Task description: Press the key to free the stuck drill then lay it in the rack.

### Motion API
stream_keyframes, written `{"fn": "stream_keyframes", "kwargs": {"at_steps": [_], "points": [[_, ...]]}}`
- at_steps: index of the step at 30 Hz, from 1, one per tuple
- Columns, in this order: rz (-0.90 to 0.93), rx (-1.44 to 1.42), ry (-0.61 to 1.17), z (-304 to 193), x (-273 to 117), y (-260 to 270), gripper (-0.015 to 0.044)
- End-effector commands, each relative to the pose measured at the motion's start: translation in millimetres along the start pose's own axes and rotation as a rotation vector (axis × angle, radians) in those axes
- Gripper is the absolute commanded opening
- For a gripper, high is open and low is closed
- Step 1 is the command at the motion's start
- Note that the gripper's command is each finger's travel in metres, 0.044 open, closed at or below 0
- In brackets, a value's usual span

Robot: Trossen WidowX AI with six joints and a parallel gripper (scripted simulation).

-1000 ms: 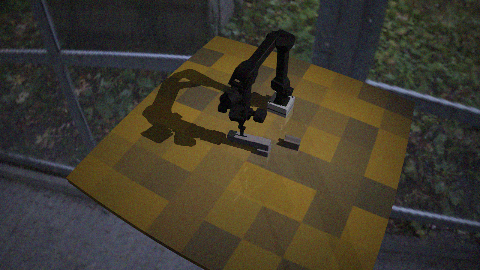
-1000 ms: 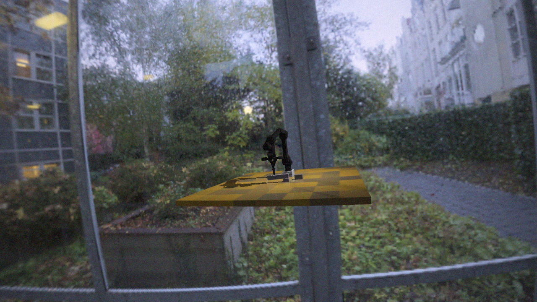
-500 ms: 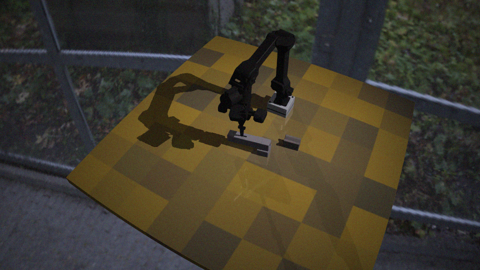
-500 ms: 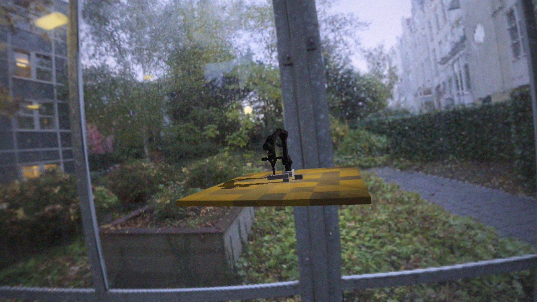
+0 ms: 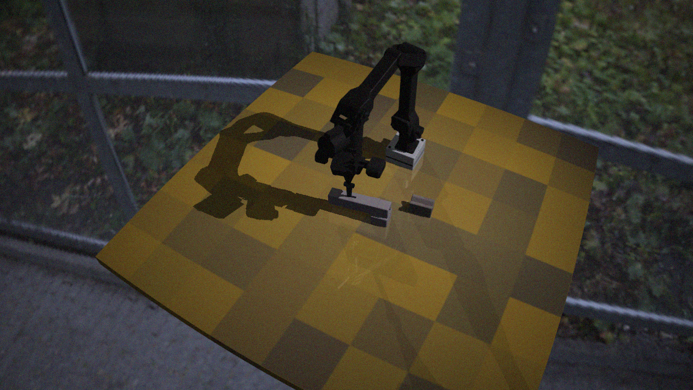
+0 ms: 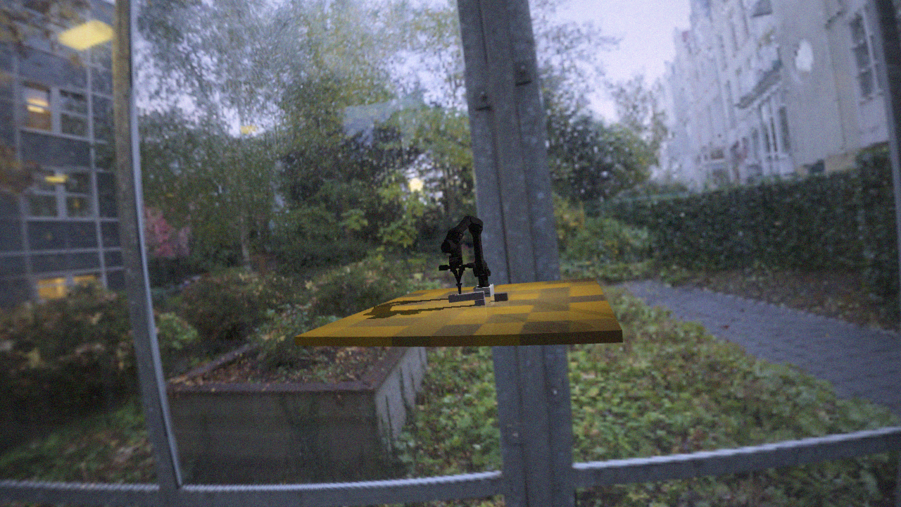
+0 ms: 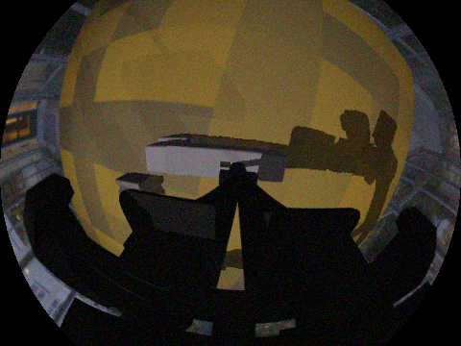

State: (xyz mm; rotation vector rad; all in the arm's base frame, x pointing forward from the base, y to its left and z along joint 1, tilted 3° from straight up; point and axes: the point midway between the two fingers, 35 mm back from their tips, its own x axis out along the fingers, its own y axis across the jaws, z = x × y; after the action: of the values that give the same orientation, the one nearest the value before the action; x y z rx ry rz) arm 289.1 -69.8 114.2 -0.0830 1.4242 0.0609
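Observation:
My gripper [image 5: 349, 195] [image 6: 459, 292] [image 7: 239, 180] is shut and empty. It points down, its tips at the top of a long grey block [image 5: 370, 203] [image 6: 467, 297] [image 7: 192, 160], towards that block's left end in the top view; contact cannot be made out. A small low grey piece [image 5: 378, 221] [image 7: 175, 138] sits beside the long block's other end. A separate short grey block [image 5: 420, 208] [image 6: 500, 296] [image 7: 138, 181] lies a little way off that end. The light is dim, and I cannot tell which of these are the key, the drill or the rack.
The blocks stand on a yellow and brown checkered table [image 5: 213, 310] [image 6: 453, 340] [image 7: 168, 82]. My arm's white base [image 5: 404, 157] stands behind the blocks in the top view. The arm's dark shadow falls across the table and part of the long block.

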Motion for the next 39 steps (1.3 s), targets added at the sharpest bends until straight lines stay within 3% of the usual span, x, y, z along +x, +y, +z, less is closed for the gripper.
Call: {"fn": "stream_keyframes", "kwargs": {"at_steps": [1,17,21,27,31,34,39], "points": [[0.007,0.004,0.059,-6.3,24.8,-3.3,0.0],[0.007,0.004,0.059,-5.6,25.8,-4.1,0.0],[0.007,0.004,0.058,-0.9,6.8,-4.4,0.0105],[0.007,0.004,0.058,4.6,-51.8,-2.1,0.0263],[0.008,-0.023,0.043,6.0,-46.0,0.2,0.0368],[0.02,-0.325,0.044,14.1,-27.1,31.4,0.044],[0.045,-0.979,0.04,15.5,11.6,102.5,0.044]]}}
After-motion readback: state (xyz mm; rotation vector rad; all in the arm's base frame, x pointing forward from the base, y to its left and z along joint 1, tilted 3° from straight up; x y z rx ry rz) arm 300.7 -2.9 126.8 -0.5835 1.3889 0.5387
